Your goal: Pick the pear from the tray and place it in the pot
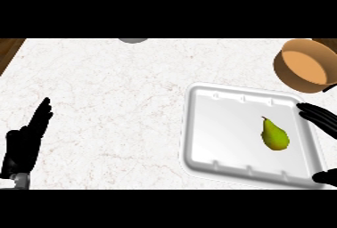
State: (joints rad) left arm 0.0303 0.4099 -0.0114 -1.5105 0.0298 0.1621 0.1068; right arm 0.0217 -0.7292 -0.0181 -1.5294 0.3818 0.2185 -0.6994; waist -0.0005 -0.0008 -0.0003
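Right hand (318,116) spread wide over the tray's (217,95) 3 o'clock rim beside my pear (275,136); pot (304,65) at 1 o'clock.

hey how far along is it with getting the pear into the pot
Nothing is done yet: the pear lies on the white tray, and the pot holds nothing visible. In hand: the right hand is open at the tray's right edge. Left: grasp, lift, place. The left hand rests open at left.

pear (275,136) on tray (217,111) | pot (304,65) behind tray, right | tray right on counter (105,98)
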